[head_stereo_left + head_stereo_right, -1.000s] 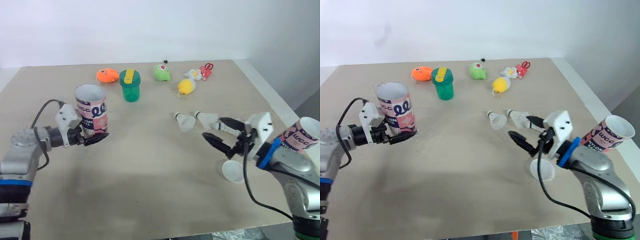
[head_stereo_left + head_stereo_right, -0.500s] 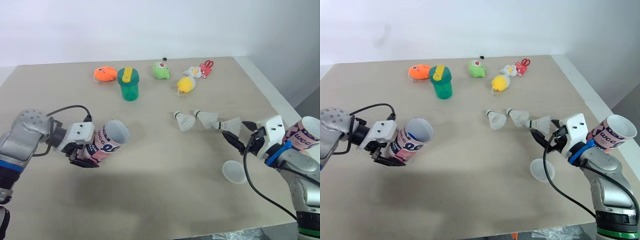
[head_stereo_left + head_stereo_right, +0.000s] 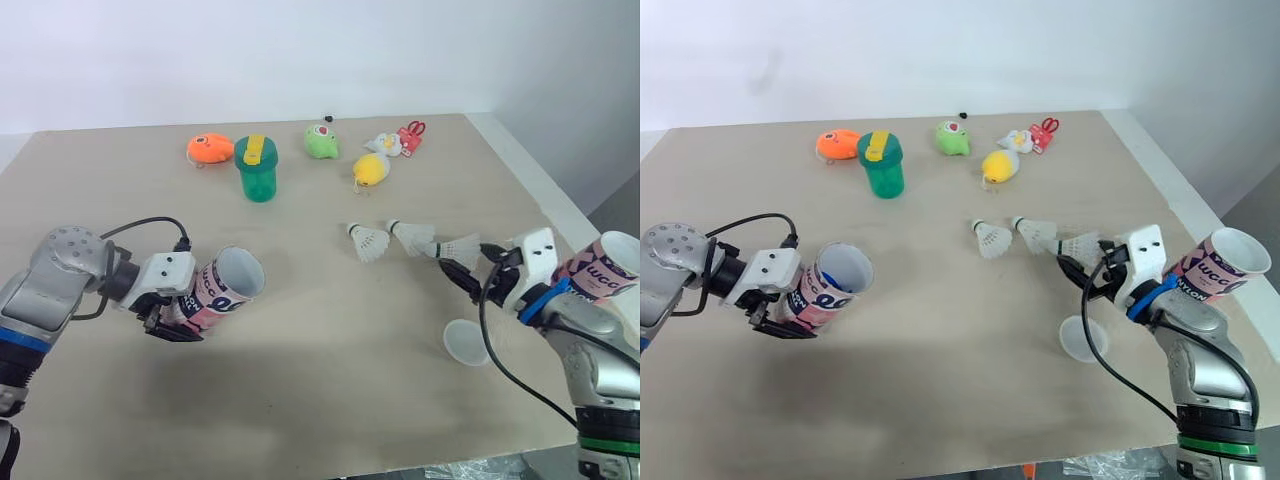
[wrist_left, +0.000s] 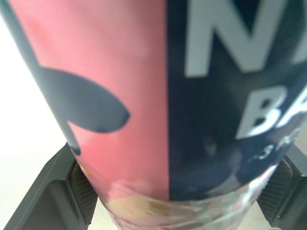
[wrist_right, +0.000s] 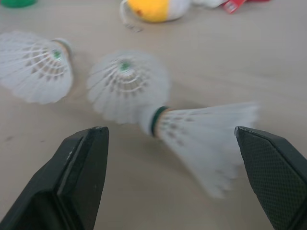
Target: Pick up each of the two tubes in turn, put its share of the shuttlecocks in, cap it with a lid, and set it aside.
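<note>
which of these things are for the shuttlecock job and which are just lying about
Job: tilted tube, second tube, three shuttlecocks, white lid.
Lying about: green cup, orange toy, green toy, yellow toy, red scissors.

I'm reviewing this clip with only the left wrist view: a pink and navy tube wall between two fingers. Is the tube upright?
Observer: No. The left gripper holds the tube tipped well over, its open mouth turned toward the robot's right.
Operator: What is the other arm doing?
Observer: The right gripper is open, its fingers on either side of a shuttlecock lying on the table.
Operator: Where is a lid?
Observer: A white lid lies on the table close to the right gripper, on the robot's side of it.
</note>
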### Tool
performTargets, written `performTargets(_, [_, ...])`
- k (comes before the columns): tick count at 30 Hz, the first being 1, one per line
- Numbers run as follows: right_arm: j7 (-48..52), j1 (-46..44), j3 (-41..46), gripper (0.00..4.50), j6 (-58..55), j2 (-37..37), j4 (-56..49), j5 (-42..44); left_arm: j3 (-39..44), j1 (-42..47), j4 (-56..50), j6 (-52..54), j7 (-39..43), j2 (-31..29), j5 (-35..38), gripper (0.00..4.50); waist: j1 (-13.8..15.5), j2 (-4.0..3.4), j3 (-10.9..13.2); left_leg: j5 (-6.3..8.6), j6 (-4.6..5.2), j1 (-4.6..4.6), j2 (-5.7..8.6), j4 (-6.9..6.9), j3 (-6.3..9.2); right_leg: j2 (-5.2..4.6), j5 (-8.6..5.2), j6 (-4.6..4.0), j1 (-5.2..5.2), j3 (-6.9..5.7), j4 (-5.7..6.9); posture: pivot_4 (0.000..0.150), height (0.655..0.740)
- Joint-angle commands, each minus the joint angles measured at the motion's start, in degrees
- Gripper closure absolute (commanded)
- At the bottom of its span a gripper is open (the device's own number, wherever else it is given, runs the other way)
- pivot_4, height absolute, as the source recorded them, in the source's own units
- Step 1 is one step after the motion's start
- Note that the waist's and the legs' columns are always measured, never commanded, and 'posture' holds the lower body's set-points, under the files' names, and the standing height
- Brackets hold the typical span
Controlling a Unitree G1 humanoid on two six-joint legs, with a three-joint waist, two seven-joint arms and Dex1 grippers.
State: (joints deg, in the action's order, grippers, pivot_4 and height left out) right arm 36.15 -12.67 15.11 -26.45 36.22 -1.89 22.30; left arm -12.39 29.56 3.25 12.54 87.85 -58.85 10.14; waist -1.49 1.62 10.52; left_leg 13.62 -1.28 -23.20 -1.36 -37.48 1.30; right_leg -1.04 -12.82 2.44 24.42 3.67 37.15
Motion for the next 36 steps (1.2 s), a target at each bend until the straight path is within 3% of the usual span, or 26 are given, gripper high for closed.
performTargets(1, [0.94, -2.04, 0.16, 0.00, -1.10, 0.05, 0.55, 1.29, 2.15, -0.44, -2.13, 0.53, -0.24, -0.71, 0.89, 0.54, 0.00, 0.00, 0.00, 0.00, 0.00, 0.00, 0.00, 0.00, -0.01, 0.00, 0.00, 0.00, 0.00, 0.01, 0.00, 0.150, 0.7400])
performTargets(9, [1.69, -2.57, -0.92, 0.00, -0.99, -0.93, 2.11, 1.30, 1.78, -1.57, -3.25, 1.45, 0.46, -1.73, 0.21, 0.54, 0.00, 0.00, 0.00, 0.00, 0.00, 0.01, -0.01, -0.01, -0.04, 0.01, 0.02, 0.01, 0.00, 0.04, 0.02, 0.150, 0.7400])
performTargets(13, [1.85, -2.22, -1.09, 1.15, -0.83, -1.07, 2.28, 1.31, 1.51, -1.46, -3.19, 1.08, 0.49, -1.85, -0.38, 0.59, 0.00, 0.00, 0.00, 0.00, 0.00, 0.04, -0.02, -0.03, -0.05, 0.02, 0.03, 0.00, 0.00, 0.05, 0.05, 0.150, 0.7400])
performTargets(20, [1.75, -1.70, -0.77, 4.41, 0.02, -1.20, 3.09, 1.06, 1.18, -0.72, -2.86, 0.52, -0.26, -1.10, -1.39, 0.59, 0.00, 0.00, 0.00, 0.00, 0.00, 0.07, -0.10, -0.04, -0.06, 0.11, 0.09, -0.08, 0.00, 0.07, 0.06, 0.150, 0.7400])
performTargets(29, [2.01, -0.70, 0.19, 4.41, 0.09, -0.91, 2.18, 1.97, 1.31, -0.29, -2.82, 0.38, -0.29, -0.53, -1.33, 0.59, 0.00, 0.00, -0.01, -0.01, 0.02, 0.09, -0.17, -0.08, -0.09, 0.19, 0.16, -0.11, 0.00, 0.11, 0.08, 0.150, 0.7400])
performTargets(34, [4.75, 1.05, 4.65, 4.41, -1.63, 2.14, -2.52, 6.31, 1.31, -0.07, -2.96, 0.84, -0.25, -0.51, -1.32, 0.59, 0.05, -0.01, 0.00, -0.01, 0.02, 0.08, -0.17, -0.08, -0.09, 0.19, 0.16, -0.11, 0.00, 0.12, 0.08, 0.150, 0.7400])
performTargets(36, [8.50, 1.64, 7.85, 4.41, -5.31, 5.10, -7.67, 12.18, 1.22, 0.30, -2.96, 1.29, -0.44, -0.62, -1.66, 0.59, 0.05, -0.02, 0.00, -0.01, 0.02, 0.09, -0.17, -0.09, -0.13, 0.18, 0.17, -0.09, 0.00, 0.16, 0.08, 0.150, 0.7400])
